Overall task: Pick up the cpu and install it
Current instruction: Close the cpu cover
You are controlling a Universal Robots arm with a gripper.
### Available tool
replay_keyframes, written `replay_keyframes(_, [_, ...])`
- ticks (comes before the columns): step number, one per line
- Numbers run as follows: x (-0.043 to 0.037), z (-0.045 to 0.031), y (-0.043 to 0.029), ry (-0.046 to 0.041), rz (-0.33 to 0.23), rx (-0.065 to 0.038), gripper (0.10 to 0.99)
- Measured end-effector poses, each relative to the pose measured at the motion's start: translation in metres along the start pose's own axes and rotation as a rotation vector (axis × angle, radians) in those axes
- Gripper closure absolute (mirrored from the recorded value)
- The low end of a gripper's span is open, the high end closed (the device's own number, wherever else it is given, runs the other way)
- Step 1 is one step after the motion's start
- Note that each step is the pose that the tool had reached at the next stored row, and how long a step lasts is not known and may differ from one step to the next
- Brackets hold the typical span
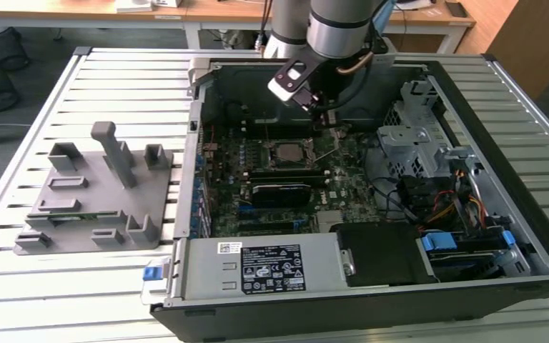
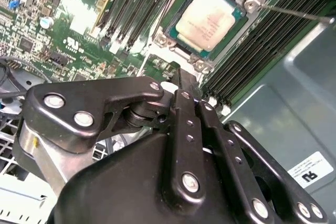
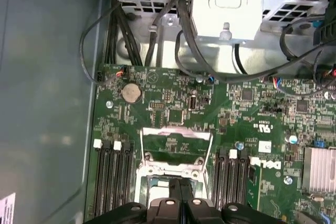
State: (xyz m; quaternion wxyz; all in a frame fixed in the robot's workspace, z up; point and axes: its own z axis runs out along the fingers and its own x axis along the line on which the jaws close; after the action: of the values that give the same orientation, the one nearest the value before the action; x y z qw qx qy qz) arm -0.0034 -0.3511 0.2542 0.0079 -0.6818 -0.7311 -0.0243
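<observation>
Surface: we see a pale slatted metal table (image 1: 122,78), with wooden desks behind it.
Exterior view's left: a grey fixture (image 1: 98,196) with upright posts rests on the table, well apart from the arm.
Middle: an open computer case (image 1: 370,286) lies on its side with its green motherboard (image 1: 346,182) facing up.
Cpu: in the second wrist view, the cpu (image 2: 206,20), pale and silver-topped, sits flat inside the metal-framed socket (image 2: 252,1) between rows of dark memory slots.
Gripper: the gripper (image 2: 187,80) hangs above the board, its two black fingers pressed together on nothing. The cpu lies just beyond the fingertips, apart from them and untouched.
Arm: the silver arm (image 1: 337,28) stands over the far part of the case, a little to the exterior view's right of the socket.
Exterior view's right: a metal drive cage (image 1: 413,136) and coloured cables (image 1: 446,207) sit inside the case.
</observation>
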Motion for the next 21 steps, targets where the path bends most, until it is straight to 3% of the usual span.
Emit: replay_keyframes(21, [0.0006, 0.0006, 0.0183, 0.0005, -0.016, 0.003, 0.980])
